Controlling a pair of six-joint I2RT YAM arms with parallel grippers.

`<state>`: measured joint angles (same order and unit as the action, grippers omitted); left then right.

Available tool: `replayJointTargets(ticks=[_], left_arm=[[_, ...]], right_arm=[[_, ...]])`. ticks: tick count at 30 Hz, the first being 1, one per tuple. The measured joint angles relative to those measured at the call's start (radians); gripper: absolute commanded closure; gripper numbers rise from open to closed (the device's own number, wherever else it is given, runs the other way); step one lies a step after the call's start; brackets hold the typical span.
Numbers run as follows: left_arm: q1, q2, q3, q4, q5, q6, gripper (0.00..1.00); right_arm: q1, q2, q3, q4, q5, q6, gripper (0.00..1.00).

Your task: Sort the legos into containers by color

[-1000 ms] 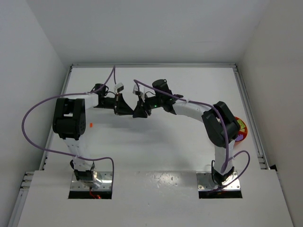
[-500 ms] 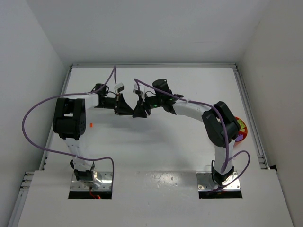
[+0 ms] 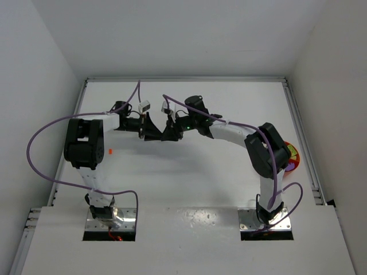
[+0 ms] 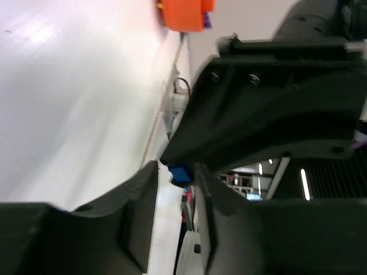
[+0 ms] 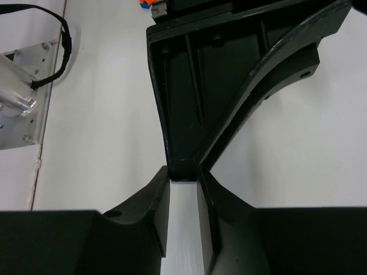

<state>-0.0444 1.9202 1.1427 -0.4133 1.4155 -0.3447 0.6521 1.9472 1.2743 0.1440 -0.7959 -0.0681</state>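
My two grippers meet tip to tip above the far middle of the table, left gripper (image 3: 160,137) against right gripper (image 3: 167,137). A small blue lego (image 4: 182,175) hangs at the tips. In the left wrist view my left gripper (image 4: 176,172) has its jaws slightly apart, with a sliver of gap beside the brick. The right gripper's finger (image 4: 269,114) comes down onto the brick from above. From the right wrist view my right gripper (image 5: 183,179) straddles the left fingertip (image 5: 184,166), which hides the brick. The orange bowl (image 3: 292,156) sits at the right edge, half behind the right arm.
A small orange lego (image 3: 109,151) lies on the table beside the left arm's elbow. The bowl (image 4: 184,12) shows something purple at its rim. Purple cables loop off both arms. A raised rail (image 3: 304,143) borders the table on the right.
The two grippers' tips are still together. My left jaws have parted a little from the blue lego, and my right jaws have narrowed.
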Motion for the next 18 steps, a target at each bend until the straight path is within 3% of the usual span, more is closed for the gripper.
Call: replayJointTargets(ticks=[1, 5, 12, 18], left_arm=[[0.000, 0.000, 0.000, 0.004, -0.011, 0.001, 0.50], [0.016, 0.000, -0.002, 0.003, -0.043, 0.010, 0.43], [0.063, -0.016, -0.002, -0.004, -0.087, 0.018, 0.43], [0.175, -0.064, -0.002, -0.007, -0.185, 0.030, 0.43]], right_arm=[[-0.001, 0.000, 0.000, 0.002, -0.004, 0.001, 0.92], [0.000, -0.001, 0.000, 0.014, -0.004, 0.004, 0.95], [-0.003, -0.017, -0.027, 0.010, 0.027, -0.018, 0.96], [-0.038, -0.134, -0.137, -0.148, 0.079, -0.132, 0.97]])
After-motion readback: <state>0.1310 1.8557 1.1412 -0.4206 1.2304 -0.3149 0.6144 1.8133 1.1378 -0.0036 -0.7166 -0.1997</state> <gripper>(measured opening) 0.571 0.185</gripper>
